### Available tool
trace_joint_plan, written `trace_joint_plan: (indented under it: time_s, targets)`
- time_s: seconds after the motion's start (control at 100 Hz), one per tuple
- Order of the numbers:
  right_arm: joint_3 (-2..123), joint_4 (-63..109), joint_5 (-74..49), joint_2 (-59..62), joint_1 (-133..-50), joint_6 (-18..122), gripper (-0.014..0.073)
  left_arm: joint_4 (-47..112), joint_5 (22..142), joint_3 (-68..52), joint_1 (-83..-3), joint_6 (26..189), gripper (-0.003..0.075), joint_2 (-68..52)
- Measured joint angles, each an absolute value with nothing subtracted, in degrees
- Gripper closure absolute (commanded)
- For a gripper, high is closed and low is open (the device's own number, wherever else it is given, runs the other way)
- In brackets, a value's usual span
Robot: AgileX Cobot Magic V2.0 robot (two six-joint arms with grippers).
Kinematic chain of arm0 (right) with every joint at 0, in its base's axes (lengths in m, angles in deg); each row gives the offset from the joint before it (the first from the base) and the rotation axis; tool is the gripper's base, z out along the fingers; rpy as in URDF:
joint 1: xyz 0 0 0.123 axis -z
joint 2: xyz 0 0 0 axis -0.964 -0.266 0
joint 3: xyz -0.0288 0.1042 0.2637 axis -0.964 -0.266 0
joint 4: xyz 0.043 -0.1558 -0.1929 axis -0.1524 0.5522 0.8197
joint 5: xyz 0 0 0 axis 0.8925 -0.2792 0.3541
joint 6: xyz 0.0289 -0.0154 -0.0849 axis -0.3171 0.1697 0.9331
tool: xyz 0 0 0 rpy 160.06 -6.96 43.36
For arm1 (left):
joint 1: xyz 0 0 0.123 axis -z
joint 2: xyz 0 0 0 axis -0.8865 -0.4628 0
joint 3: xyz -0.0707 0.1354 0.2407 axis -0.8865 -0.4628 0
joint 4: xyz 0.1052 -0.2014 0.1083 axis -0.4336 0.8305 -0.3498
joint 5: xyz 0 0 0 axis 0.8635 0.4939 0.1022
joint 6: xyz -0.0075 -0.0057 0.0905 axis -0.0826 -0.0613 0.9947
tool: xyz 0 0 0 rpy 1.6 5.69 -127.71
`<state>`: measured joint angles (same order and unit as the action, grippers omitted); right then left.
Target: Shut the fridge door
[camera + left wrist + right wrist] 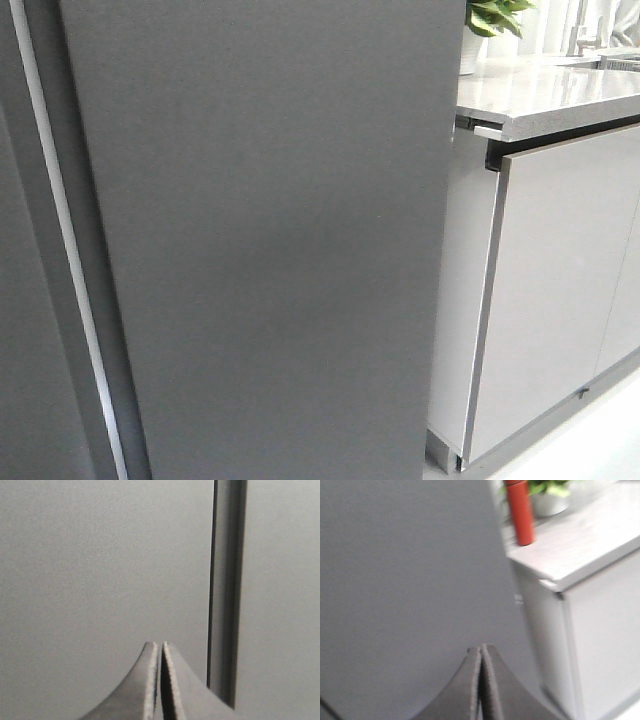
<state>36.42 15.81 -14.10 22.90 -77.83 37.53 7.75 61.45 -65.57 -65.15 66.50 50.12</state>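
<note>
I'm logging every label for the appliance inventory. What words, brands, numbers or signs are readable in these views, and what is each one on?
None can be read.
Fridge door: plain matte dark grey face, with no text or logo.
Small pale mark near the door's edge in the right wrist view: too blurred to read.
Red bottle, countertop and cabinet door: no visible lettering.

Lt grey cabinet door [560,300] under counter [540,95] w/ potted plant [490,20], red bottle [520,512].

fridge door [270,240] left of cabinet [560,290], plant [492,18] on countertop [540,90]
</note>
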Motion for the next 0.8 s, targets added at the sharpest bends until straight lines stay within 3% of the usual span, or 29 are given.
trace_joint_plan:
  time_s: [0.29,0.55,0.8]
  targets:
    - [16.43,34.84,-14.24,44.25,-75.51,27.29,0.0639,7.75,61.45,-65.57,-65.15,66.50,0.0740,50.12]
    - [3.22,36.93,-17.52,57.79,-75.28,26.56,0.0639,7.75,61.45,-65.57,-65.15,66.50,0.0740,50.12]
    - [-0.94,34.49,-20.92,60.41,-70.73,26.45,0.0639,7.75,61.45,-65.57,-65.15,66.50,0.0740,50.12]
